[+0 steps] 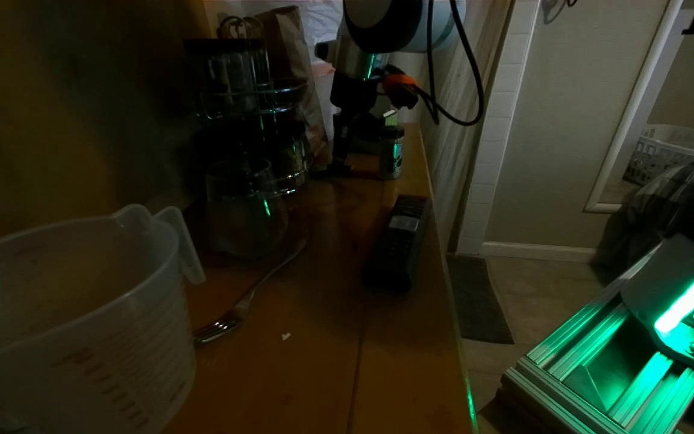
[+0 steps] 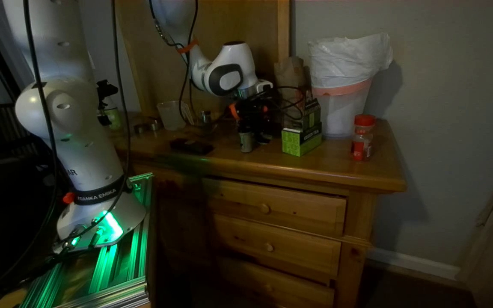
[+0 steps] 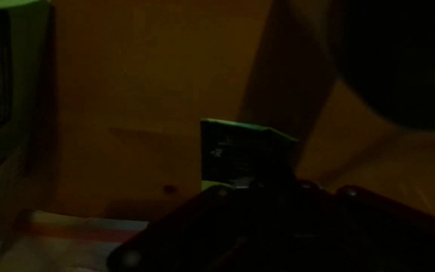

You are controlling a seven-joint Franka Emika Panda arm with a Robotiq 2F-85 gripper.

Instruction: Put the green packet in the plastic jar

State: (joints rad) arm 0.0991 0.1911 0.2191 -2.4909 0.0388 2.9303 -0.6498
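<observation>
The plastic jar, a milky translucent jug with red markings and a handle, stands in the near left of an exterior view [image 1: 82, 337] and at the far end of the dresser in an exterior view [image 2: 171, 115]. My gripper [image 3: 274, 186] points down low over the dresser top, well away from the jar; it also shows in both exterior views [image 1: 340, 163] [image 2: 261, 136]. In the dark wrist view its fingers are shut on the green packet [image 3: 236, 151], a flat dark piece with green edges that sticks out past the fingertips. The packet cannot be made out in the exterior views.
A small spice jar [image 1: 391, 154] stands close beside the gripper. Green tea boxes [image 2: 302, 139], a bagged tub [image 2: 340, 107] and a red-lidded jar [image 2: 362, 139] stand beyond. A handset [image 1: 398, 241], a fork [image 1: 244, 307], a glass [image 1: 244, 211] and a wire rack [image 1: 256, 90] lie toward the plastic jar.
</observation>
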